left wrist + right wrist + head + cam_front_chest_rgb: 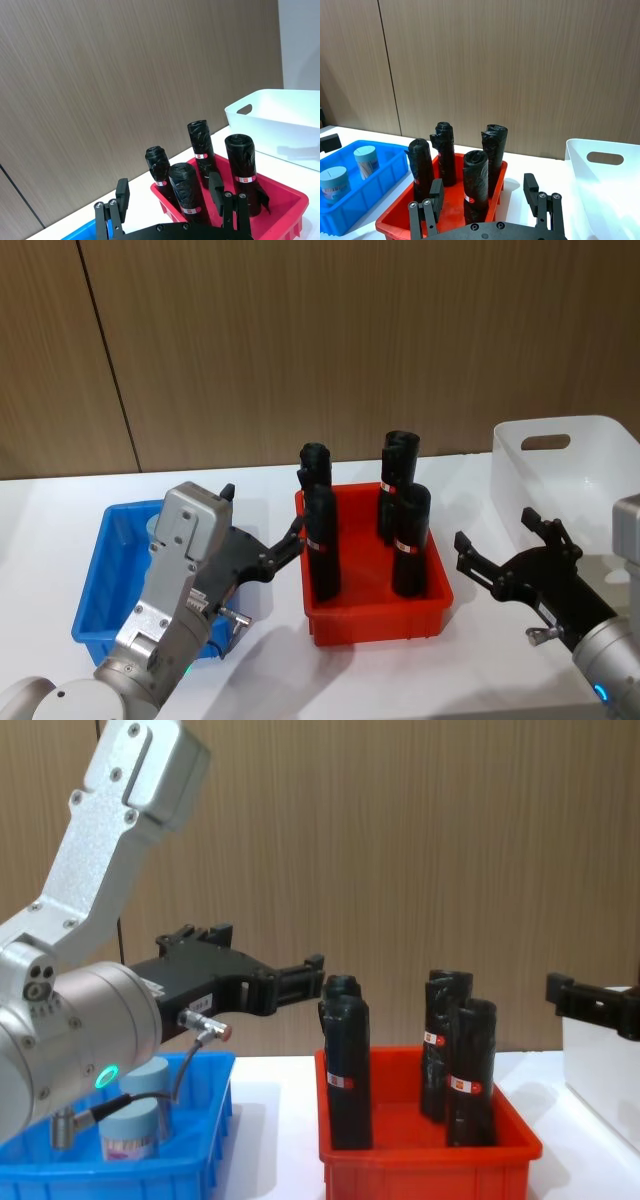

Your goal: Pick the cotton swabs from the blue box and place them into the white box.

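Observation:
The blue box (92, 592) sits at the table's left. Two cotton swabs jars (366, 161) (333, 184), clear with pale blue lids, stand in it. They also show low in the chest view as cotton swabs (130, 1132). My left gripper (262, 512) hovers open over the blue box's right side, well above the jars, holding nothing. On the right stands the white box (590, 465). My right gripper (495, 530) hangs open and empty between the red bin and the white box.
A red bin (375, 625) in the middle holds several tall black rolls (321, 540) with red-white labels, which rise above its rim. A brown wood-panel wall stands close behind the table. White tabletop lies bare in front of the bins.

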Robot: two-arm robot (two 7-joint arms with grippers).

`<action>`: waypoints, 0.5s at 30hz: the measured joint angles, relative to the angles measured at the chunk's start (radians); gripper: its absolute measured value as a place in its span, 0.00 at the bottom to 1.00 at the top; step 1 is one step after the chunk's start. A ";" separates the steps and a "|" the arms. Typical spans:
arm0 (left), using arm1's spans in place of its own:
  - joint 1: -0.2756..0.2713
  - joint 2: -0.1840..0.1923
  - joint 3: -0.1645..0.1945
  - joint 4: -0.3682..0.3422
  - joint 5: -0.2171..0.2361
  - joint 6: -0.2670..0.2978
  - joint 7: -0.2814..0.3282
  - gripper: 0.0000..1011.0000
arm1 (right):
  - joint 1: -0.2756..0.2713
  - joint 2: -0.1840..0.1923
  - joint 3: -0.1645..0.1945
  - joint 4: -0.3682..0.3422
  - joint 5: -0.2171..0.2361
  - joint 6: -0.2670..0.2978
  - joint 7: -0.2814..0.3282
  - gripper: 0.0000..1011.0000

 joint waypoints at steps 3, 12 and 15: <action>0.000 0.000 0.000 0.000 0.000 0.000 0.000 0.99 | 0.000 0.000 0.000 0.000 0.000 0.000 0.000 0.99; 0.000 0.000 -0.001 0.000 0.000 0.001 0.000 0.99 | 0.000 0.000 0.000 0.000 0.000 0.000 0.000 0.99; -0.001 0.000 -0.004 0.000 0.000 0.007 0.006 0.99 | 0.000 0.000 0.000 0.000 0.000 0.000 0.000 0.99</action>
